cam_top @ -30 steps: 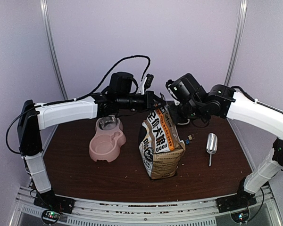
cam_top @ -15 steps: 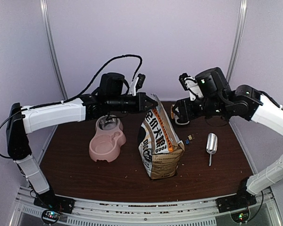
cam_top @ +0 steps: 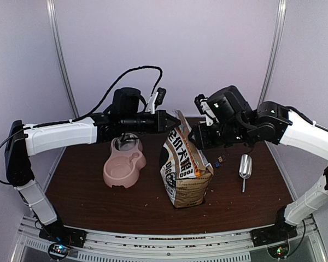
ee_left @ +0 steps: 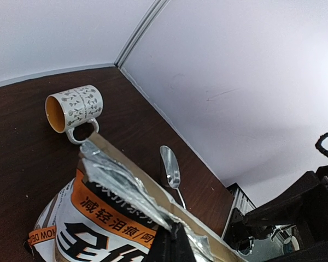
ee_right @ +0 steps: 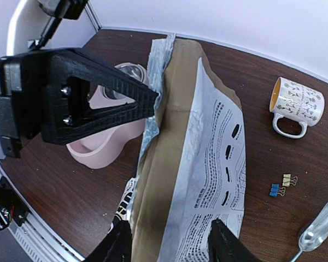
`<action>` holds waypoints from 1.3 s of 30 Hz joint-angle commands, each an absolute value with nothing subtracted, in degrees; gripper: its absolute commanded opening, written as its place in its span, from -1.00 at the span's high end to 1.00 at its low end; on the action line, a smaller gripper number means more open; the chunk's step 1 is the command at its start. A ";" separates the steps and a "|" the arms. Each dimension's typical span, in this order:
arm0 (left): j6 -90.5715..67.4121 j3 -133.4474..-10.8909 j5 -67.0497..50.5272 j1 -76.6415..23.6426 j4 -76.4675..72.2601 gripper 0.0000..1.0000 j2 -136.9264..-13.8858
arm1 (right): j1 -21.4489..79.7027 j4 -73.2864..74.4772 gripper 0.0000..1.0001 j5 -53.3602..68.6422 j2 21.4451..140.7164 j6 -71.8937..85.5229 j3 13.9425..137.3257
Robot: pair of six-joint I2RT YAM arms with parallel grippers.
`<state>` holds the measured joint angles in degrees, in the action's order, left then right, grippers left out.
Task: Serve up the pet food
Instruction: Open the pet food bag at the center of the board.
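Staying out of sight, the pet food is sitting hidden inside the bag (cam_top: 187, 169), so no pellet is showing in any view. The bag is standing upright at the middle of the desk (cam_top: 98, 202), its printed front facing the near edge and its foil-edged top pressed flat together. The left hand (cam_top: 172, 121) is reaching in from the left with its fingers (ee_left: 172, 245) pressed together, pinching the foil lip at the bag's upper left corner (the right wrist view is showing its black tip right on that silver strip). The right hand (ee_right: 172, 245) is hovering over the opposite side of the mouth, its fingers (ee_right: 120, 245) standing apart with the bag's top lying between them; whether they are touching the paper I cannot tell.

Left of the bag, a pink bowl (cam_top: 124, 166) is resting on the desk, a metal insert sitting in its far well. Right of the bag, a silver scoop (cam_top: 245, 166) is lying flat, its handle pointing toward the near edge. Two small clips (ee_right: 280, 185) are lying between bag and scoop, and a patterned mug (ee_right: 295, 103) is sitting farther back.
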<state>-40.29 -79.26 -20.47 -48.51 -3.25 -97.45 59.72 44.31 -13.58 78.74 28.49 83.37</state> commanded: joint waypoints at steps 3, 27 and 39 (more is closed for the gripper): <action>-38.50 -79.07 -23.32 -48.34 -7.21 1.00 -94.72 | 60.04 51.05 0.16 -18.86 85.01 31.09 93.78; -39.25 -80.07 -26.23 -48.34 -11.07 1.00 -96.10 | 59.07 60.65 0.55 -24.54 100.02 28.73 111.07; -39.64 -80.06 -27.20 -48.34 -12.16 1.00 -96.33 | 58.89 60.33 0.61 -26.86 102.68 28.23 112.51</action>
